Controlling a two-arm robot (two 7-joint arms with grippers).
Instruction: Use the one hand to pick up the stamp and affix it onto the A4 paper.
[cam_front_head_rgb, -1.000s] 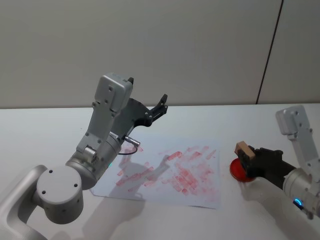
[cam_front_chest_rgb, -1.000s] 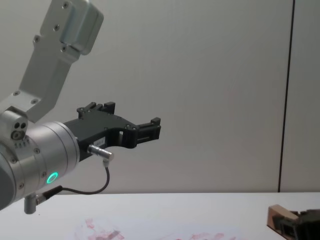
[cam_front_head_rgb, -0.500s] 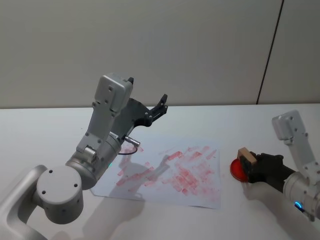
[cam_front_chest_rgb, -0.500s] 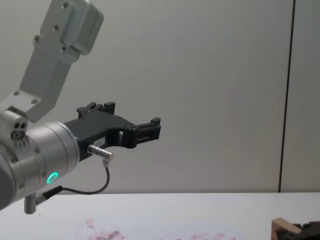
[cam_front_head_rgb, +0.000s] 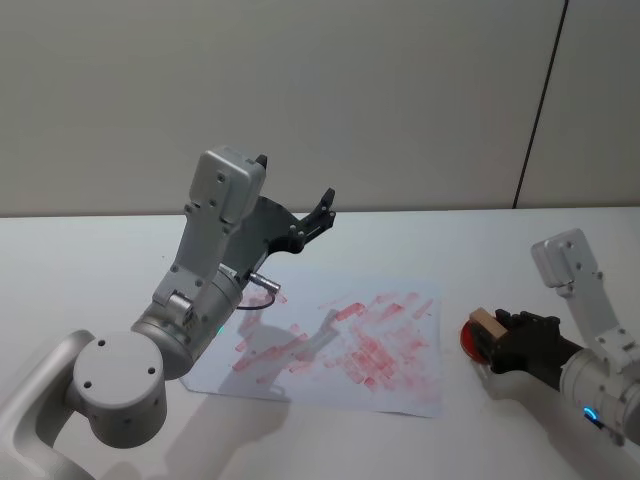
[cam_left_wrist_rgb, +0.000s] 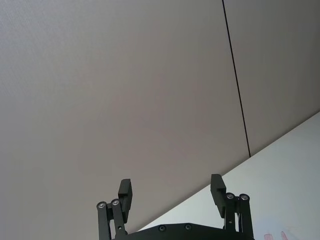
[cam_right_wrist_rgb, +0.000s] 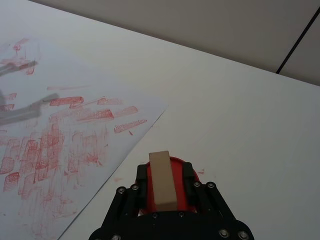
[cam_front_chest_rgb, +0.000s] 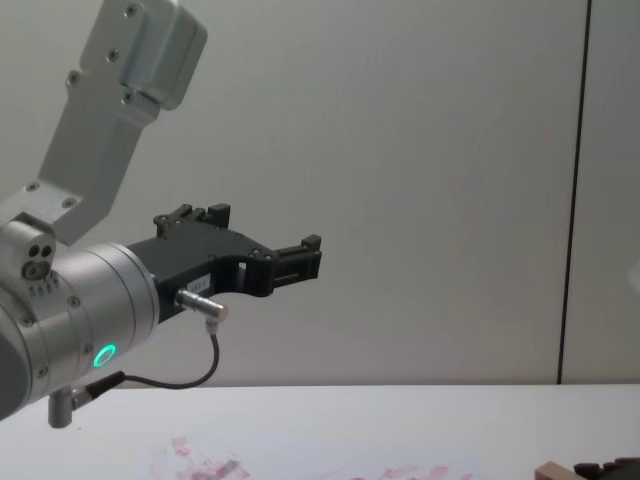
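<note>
White desk (cam_front_head_rgb: 90, 260) — the broad surface that carries everything, meeting a plain grey wall (cam_front_head_rgb: 300, 90) behind, with a dark vertical seam in the wall toward the right.

Left arm (cam_front_head_rgb: 205, 280) — silver-grey, raised above the desk's left half with a green glowing ring near its wrist and a looped black cable; its left tool (cam_front_head_rgb: 322, 210) is lifted clear of the desk, the two black fingers spread apart and holding nothing, as the left wrist view also shows (cam_left_wrist_rgb: 171, 192).

A4 paper (cam_front_head_rgb: 400, 395) — a white sheet lying flat at the desk's middle, slightly skewed to the desk edge and covered with pinkish-red rectangular stamp marks; its right edge lies near the red ink pad without touching it.

Right arm (cam_front_head_rgb: 585, 300) — silver-grey with a boxy link, reaching in low from the right; its right tool (cam_front_head_rgb: 492, 330) is opening around the stamp, one black finger on each long side of the block, seen from above in the right wrist view (cam_right_wrist_rgb: 163, 181).

Red ink pad (cam_front_head_rgb: 472, 342) — a round disc on the desk just right of the paper, directly beneath the block.

Stamp (cam_front_head_rgb: 487, 321) — a small light tan wooden block, loose between the right tool's opening fingers and set down over the red ink pad; whether its face touches the pad cannot be told. In the chest view only its top (cam_front_chest_rgb: 553, 470) shows at the lower right edge.
</note>
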